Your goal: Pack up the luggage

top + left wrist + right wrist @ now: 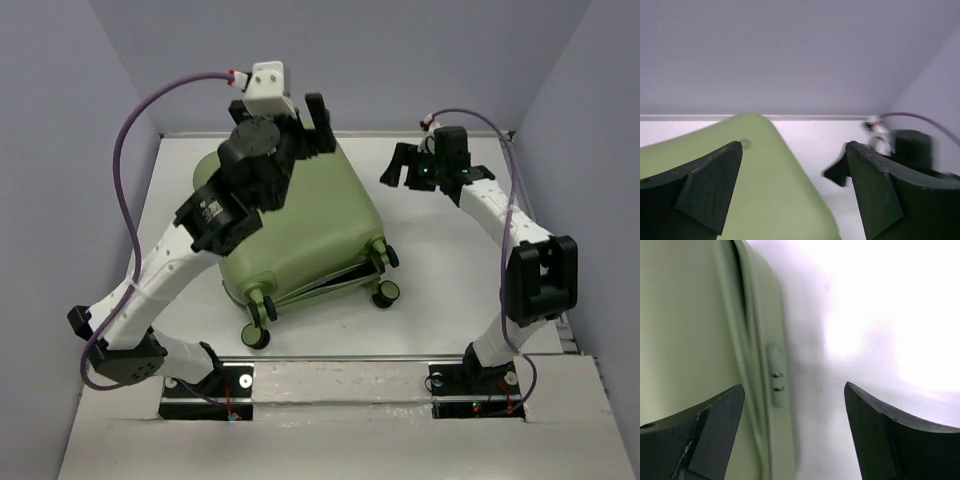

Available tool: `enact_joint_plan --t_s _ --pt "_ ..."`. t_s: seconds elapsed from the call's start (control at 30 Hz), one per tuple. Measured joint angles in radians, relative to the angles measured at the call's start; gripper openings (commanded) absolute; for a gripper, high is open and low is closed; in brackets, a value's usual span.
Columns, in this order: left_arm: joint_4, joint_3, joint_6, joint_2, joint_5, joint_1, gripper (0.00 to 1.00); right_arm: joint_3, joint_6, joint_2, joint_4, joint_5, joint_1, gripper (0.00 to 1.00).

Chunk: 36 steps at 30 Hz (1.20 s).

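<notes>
Lying flat on the white worktop (450, 290), left of centre, the luggage (320, 220) has its pale green shell facing up and its caster wheels (385, 293) turned toward the arm bases. A dark slit shows along the seam (335, 283) at that wheel end.

The left arm (170, 265) reaches across the shell and hides much of its left half from the overhead camera. The left jaws stand wide open over the far end of the luggage and hold nothing. In the left wrist view one finger (705, 190) hangs over the green shell near the small round emblem (745, 144), the other finger (880, 190) over bare worktop past the rounded corner — whether either touches the shell I cannot tell.

The right arm (495, 210) bends in from the right. The right jaws are also spread wide and empty, near the luggage's far right side but apart from it in the overhead view. From the right wrist, one finger (700, 430) sits in front of the shell's side wall, where the seam runs past a small tab (776, 375) with two studs, and the other (890, 430) is over bright worktop.

A purple cable (125, 150) loops off the left wrist toward the left wall (60, 150) — plain grey-lilac walls close the worktop on three sides.
</notes>
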Motion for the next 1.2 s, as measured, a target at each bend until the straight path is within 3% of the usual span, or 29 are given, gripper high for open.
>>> enact_joint_plan --t_s 0.03,0.07,0.1,0.13,0.2,0.3,0.43,0.5,0.67,0.8,0.93,1.03,1.2 --pt "-0.010 0.007 -0.017 0.011 0.040 0.077 0.96 0.026 -0.003 -0.023 -0.012 0.010 -0.005 0.62" --pt "-0.023 0.018 -0.031 0.033 0.082 0.180 0.96 0.054 -0.006 -0.061 -0.016 0.014 -0.012 0.23" --pt "-0.036 0.030 -0.043 0.061 0.127 0.285 0.96 0.077 -0.009 -0.113 -0.018 0.015 -0.016 0.10" --pt "-0.063 0.057 -0.056 0.092 0.170 0.356 0.96 0.089 -0.005 -0.153 -0.013 0.015 -0.011 0.07" --pt "-0.087 0.128 -0.085 0.182 0.282 0.521 0.95 0.088 -0.001 -0.275 -0.001 0.024 0.035 0.07" --pt "-0.150 0.315 -0.121 0.372 0.428 0.729 0.95 0.024 -0.004 -0.423 0.047 0.058 0.248 0.07" --pt "-0.252 0.615 -0.139 0.636 0.605 0.903 0.94 -0.219 -0.006 -0.541 0.085 0.072 0.617 0.07" --pt "-0.256 0.645 -0.145 0.742 0.660 0.972 0.94 -0.362 0.006 -0.558 0.051 0.086 0.707 0.07" --pt "-0.295 0.623 -0.154 0.883 0.816 1.095 0.93 -0.593 0.067 -0.585 -0.027 0.150 0.735 0.07" --pt "-0.314 0.613 -0.147 0.970 0.884 1.133 0.91 -0.633 0.117 -0.569 -0.038 0.241 0.732 0.07" --pt "-0.282 0.445 -0.132 0.978 0.927 1.107 0.90 -0.613 0.135 -0.488 -0.006 0.365 0.705 0.07" --pt "-0.128 0.202 -0.146 0.928 0.932 1.085 0.90 -0.578 0.129 -0.442 0.021 0.410 0.647 0.07" --pt "0.091 -0.263 -0.195 0.627 0.821 1.145 0.90 -0.505 0.119 -0.393 0.006 0.385 0.496 0.07"
